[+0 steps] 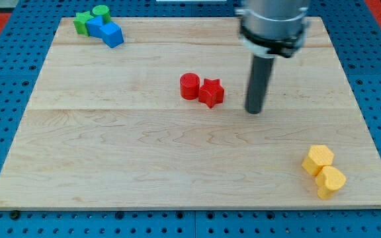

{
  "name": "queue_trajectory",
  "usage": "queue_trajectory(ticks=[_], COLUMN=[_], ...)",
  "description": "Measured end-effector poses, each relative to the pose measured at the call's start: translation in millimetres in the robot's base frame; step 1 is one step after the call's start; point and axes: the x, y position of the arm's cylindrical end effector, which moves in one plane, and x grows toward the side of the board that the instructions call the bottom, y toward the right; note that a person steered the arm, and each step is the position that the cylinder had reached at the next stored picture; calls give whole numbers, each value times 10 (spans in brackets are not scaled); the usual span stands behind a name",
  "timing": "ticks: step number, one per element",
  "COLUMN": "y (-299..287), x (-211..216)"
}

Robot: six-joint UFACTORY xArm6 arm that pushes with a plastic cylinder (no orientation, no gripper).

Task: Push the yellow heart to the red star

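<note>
Yellow heart, probably the lower block, sits far below-right of my tip, which grips nothing; circle behind, shove toward red star.

My tip rests on the board, the dark rod upright beneath the arm's grey housing.

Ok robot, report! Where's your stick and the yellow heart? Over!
My tip just right of red star, not touching. Yellow heart far off, bottom right, beside yellow hexagon. Path between blocked by hexagon.
</note>
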Motion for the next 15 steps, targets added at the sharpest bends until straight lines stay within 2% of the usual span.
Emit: queue_trajectory(ticks=[2,4,6,7,9,11,12,14,15], y=[1126,1393,370,477,222,143,-382,-1019,-1136], x=[799,1687,1586,1281,834,1238,997,233,213])
